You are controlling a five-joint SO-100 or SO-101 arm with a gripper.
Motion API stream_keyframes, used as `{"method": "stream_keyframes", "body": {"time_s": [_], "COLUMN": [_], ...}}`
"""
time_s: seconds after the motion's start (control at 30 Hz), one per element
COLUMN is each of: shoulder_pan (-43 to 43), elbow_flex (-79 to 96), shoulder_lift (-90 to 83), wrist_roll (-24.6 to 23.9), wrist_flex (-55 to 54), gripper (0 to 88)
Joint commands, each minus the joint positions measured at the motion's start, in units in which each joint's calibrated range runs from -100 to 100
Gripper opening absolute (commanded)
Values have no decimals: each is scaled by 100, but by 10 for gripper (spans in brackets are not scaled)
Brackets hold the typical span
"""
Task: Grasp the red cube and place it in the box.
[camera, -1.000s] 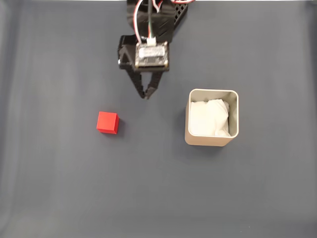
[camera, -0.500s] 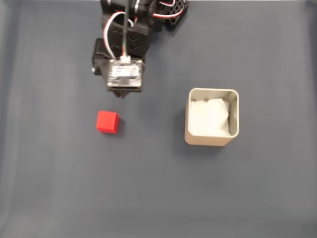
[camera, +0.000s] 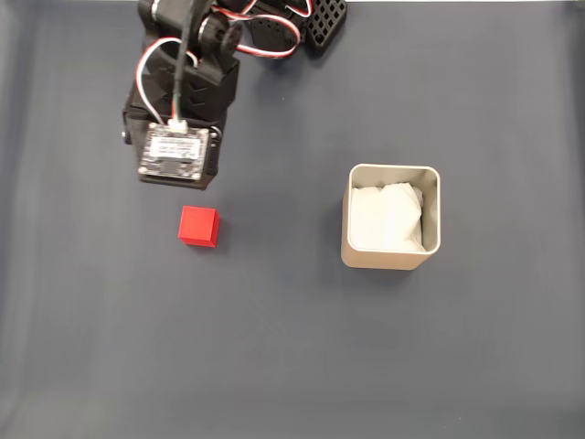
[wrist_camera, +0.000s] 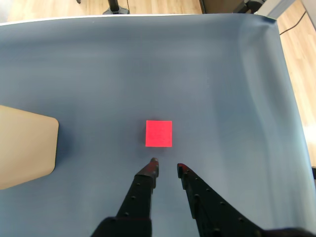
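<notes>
The red cube (camera: pixel 198 226) rests on the dark grey mat, left of centre in the fixed view. The beige box (camera: pixel 388 259), lined with crumpled white paper, stands to its right. The arm's wrist board (camera: pixel 174 154) hovers just behind the cube and covers the fingers from above. In the wrist view my gripper (wrist_camera: pixel 167 165) is open by about the cube's width, with nothing between its fingers. The red cube (wrist_camera: pixel 159 133) lies just ahead of the tips, apart from them. An outer wall of the box (wrist_camera: pixel 24 148) shows at that view's left edge.
The dark grey mat (camera: pixel 292 366) covers the whole table. The arm's black base (camera: pixel 320 23) sits at the top edge of the fixed view. In the wrist view, a wooden floor (wrist_camera: pixel 148 6) lies beyond the mat's far edge.
The arm has swung left in the fixed view, from between cube and box to just behind the cube. Cube and box have not moved.
</notes>
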Motion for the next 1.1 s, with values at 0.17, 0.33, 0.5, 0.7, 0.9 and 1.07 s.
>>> {"method": "stream_keyframes", "body": {"time_s": [0.17,0.33,0.5,0.7,0.9,1.07], "shoulder_pan": [209,224,188,103,46,-47], "elbow_flex": [-407,-407,-370,-306,-306,-343], "shoulder_lift": [233,276,355,546,790,964], "wrist_roll": [-15,-24,-59,-98,-117,-137], "wrist_flex": [-31,-31,-89,-473,-1055,-1390], "gripper": [254,332,377,394,402,403]}}
